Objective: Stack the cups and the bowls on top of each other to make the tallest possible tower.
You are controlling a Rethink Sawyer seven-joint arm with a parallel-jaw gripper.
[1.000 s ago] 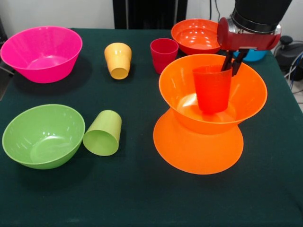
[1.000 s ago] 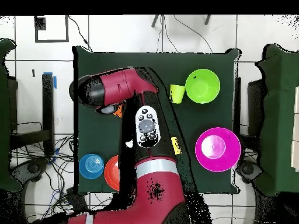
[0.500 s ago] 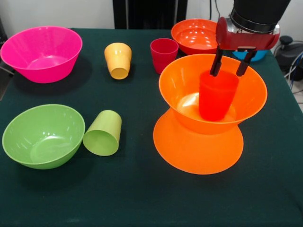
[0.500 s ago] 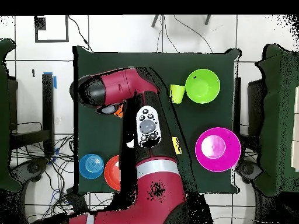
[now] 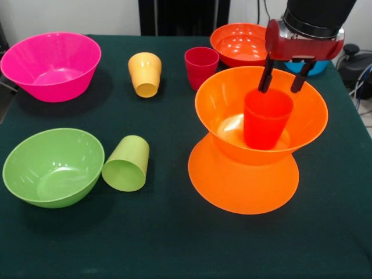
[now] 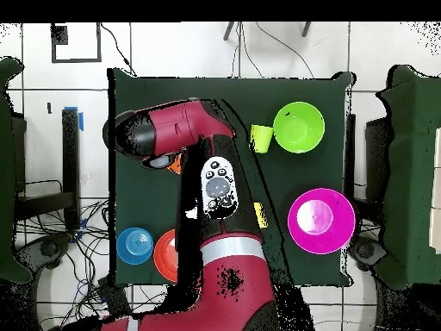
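On the green counter (image 5: 174,244), the pink bowl (image 5: 51,65) and lime green bowl (image 5: 52,167) sit far left, beside the yellow-orange cup (image 5: 145,74) and tipped lime green cup (image 5: 127,164). Right of the magenta-red cup (image 5: 201,67), the red-orange cup (image 5: 266,118) stands upright in the tower (image 5: 253,139) of two orange bowls, with the end effector (image 5: 284,77) just above, fingers spread apart.

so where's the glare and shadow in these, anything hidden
Front view: glare patches inside the upper orange bowl, the red-orange bowl and the pink bowl; soft shadows beside the bowls on the table. Overhead view: the arm hides the tower; glare inside the pink bowl.
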